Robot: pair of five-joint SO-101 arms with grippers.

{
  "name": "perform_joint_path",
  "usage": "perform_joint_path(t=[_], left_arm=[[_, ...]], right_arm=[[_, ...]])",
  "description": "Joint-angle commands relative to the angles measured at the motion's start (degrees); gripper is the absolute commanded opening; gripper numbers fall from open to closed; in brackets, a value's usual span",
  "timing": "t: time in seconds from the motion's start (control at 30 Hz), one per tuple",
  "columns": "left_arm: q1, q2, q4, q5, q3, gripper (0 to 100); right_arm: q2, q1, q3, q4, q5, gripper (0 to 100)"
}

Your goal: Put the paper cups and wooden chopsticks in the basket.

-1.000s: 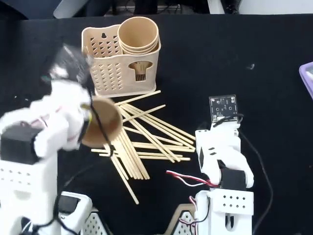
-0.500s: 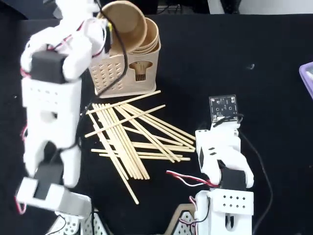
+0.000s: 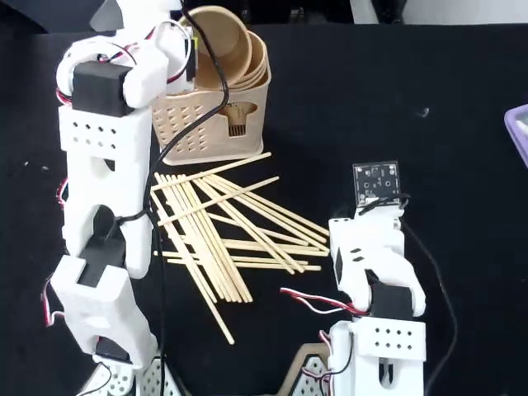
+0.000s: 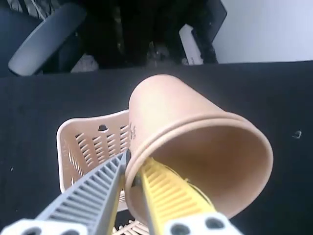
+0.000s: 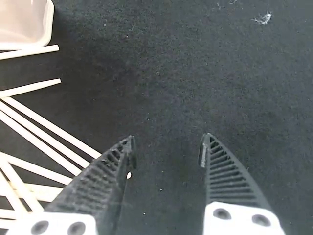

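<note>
My left gripper (image 3: pixel 191 56) (image 4: pixel 131 164) is shut on the rim of a tan paper cup (image 3: pixel 219 45) (image 4: pixel 195 147), one finger inside and one outside. The cup is tilted over the stacked cups (image 3: pixel 257 62) in the right compartment of the beige basket (image 3: pixel 194 124) (image 4: pixel 80 147). Several wooden chopsticks (image 3: pixel 223 231) (image 5: pixel 29 142) lie in a loose pile on the black table in front of the basket. My right gripper (image 5: pixel 166 147) is open just above the bare table, right of the pile, with nothing between its fingers. Its arm (image 3: pixel 375 264) stands at the front right.
A purple object (image 3: pixel 520 128) pokes in at the table's right edge. The basket's left compartment (image 4: pixel 83 142) has nothing in it. An office chair (image 4: pixel 44 39) stands beyond the table's far edge. Open black tabletop lies right of the basket.
My left arm lifted the paper cup from over the chopstick pile to the basket, then shifted it over the stacked cups. The right arm has stayed still.
</note>
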Motion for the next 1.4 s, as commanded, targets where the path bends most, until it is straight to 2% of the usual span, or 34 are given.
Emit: perform_joint_path(t=[0.0, 0.2, 0.3, 0.6, 1.0, 1.17, 1.37], left_arm=[[0.4, -0.3, 1.1, 0.9, -3.3, 3], [0.5, -0.6, -2.6, 1.1, -3.2, 3], [1.3, -0.9, -3.3, 4.0, -3.6, 3], [7.4, -3.2, 5.0, 5.7, -6.7, 3], [2.2, -2.5, 6.1, 3.9, -3.1, 3], [3.2, 0.0, 2.3, -2.5, -2.0, 3], [4.2, 2.5, 2.2, -2.9, -2.0, 3]], right_arm=[[0.4, -0.7, -0.6, -1.2, 0.0, 21.9], [0.4, -0.7, -0.6, -1.1, 0.0, 21.9], [0.4, -0.7, -0.5, -1.1, 0.0, 21.9], [0.4, -0.7, -0.5, -1.2, -0.1, 21.9], [0.4, -0.7, -0.5, -1.1, -0.1, 21.9], [0.4, -0.7, -0.5, -1.0, -0.1, 21.9], [0.4, -0.7, -0.5, -1.0, -0.1, 21.9]])
